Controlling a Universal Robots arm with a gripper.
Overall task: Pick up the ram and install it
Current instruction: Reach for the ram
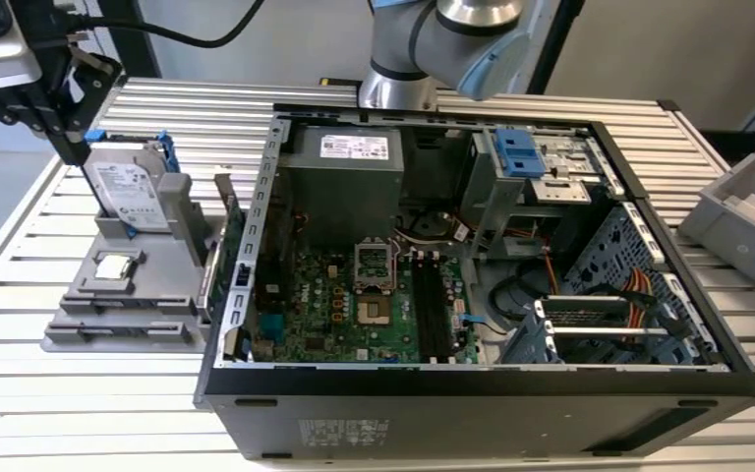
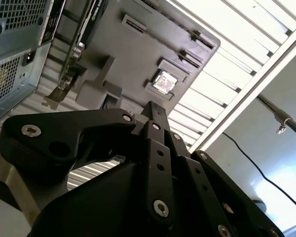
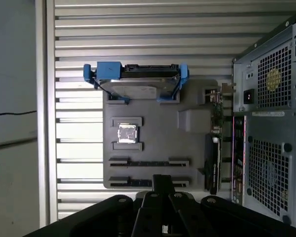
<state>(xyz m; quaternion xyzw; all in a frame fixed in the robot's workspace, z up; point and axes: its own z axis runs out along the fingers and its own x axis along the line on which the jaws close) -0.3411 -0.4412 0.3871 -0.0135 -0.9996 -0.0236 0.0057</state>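
In the first wrist view, our gripper (image 3: 164, 183) hangs over the gray tray (image 3: 158, 140), fingers pressed together with nothing visible between them. We cannot make out the ram. The tip overlaps one of the tray's two long holders (image 3: 149, 162), which run parallel to the hard drive (image 3: 135, 86).

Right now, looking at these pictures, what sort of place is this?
Probably a lab bench for robotic computer assembly: an open computer case with its motherboard bared, a gray parts holder carrying a hard drive, and a robot arm at a slatted metal table.
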